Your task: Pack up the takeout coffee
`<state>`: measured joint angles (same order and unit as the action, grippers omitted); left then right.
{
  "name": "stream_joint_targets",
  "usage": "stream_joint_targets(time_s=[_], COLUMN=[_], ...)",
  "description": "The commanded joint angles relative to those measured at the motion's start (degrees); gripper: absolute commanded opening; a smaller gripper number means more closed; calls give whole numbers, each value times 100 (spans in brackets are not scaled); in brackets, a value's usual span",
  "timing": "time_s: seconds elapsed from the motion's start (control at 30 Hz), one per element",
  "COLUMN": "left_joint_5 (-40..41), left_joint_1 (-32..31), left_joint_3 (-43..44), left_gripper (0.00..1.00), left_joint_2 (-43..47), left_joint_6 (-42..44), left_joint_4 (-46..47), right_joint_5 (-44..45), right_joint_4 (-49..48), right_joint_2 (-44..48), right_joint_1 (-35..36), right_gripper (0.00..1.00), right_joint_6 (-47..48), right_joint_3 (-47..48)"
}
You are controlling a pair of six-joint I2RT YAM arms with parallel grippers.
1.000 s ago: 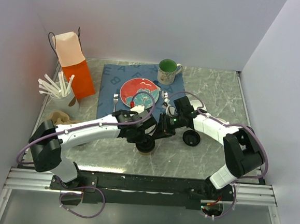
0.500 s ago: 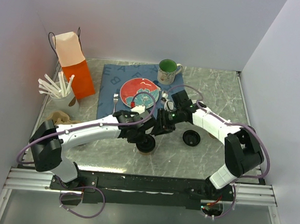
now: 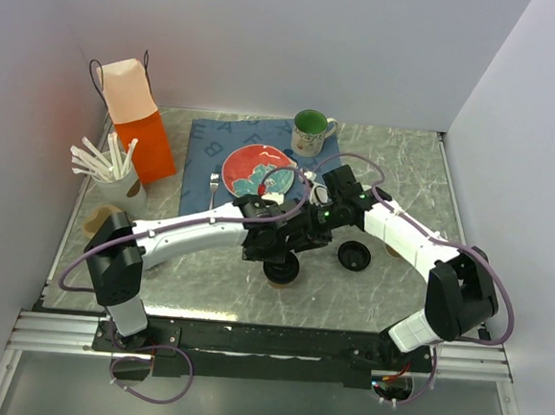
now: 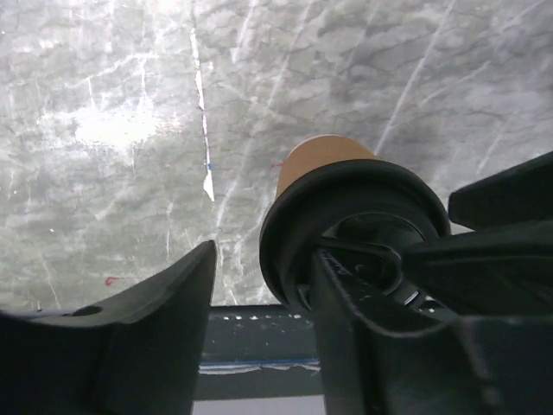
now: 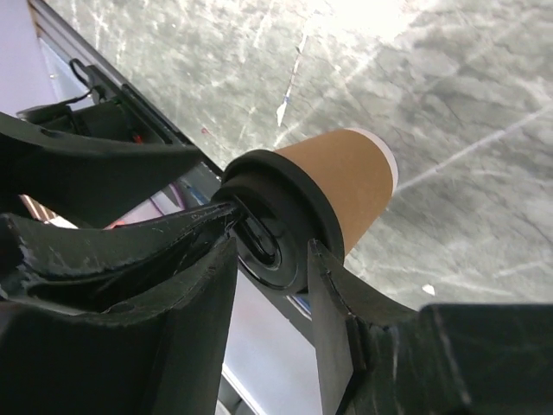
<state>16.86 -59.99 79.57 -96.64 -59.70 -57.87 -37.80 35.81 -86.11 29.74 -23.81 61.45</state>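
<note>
Right wrist view: right jaws are open just above the black lid of the takeout coffee (image 5: 346,186), which stands upright on the surface (image 5: 484,104); left jaws gape wide.

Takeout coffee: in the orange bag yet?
No, the takeout coffee is out at the front of the table, while the orange bag stands at back left.

Not much to read from where I'm standing. The blue cloth mat (image 3: 200,163) has big pale letters along its far edge, maybe "EAT", but they're too faint to be sure. Nothing else I can see is legible.
</note>
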Motion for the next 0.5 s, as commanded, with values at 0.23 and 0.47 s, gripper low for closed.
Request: stream_joint_targets(time_s=[0.23, 0.47], left_joint_5=[63, 19], left_joint_1=[118, 531], left_joint_3=[683, 157], left_gripper=[60, 71], left_joint_2=[321, 1286], left_joint_6=[-121, -366], left_joint_4=[-489, -419], right_joint_5=[817, 1565], right_joint_4=[751, 1059], right_joint_2=[586, 937], right_joint_1=[15, 93], right_gripper=[47, 60], right_joint_6=[254, 298], right_joint_3=[736, 798])
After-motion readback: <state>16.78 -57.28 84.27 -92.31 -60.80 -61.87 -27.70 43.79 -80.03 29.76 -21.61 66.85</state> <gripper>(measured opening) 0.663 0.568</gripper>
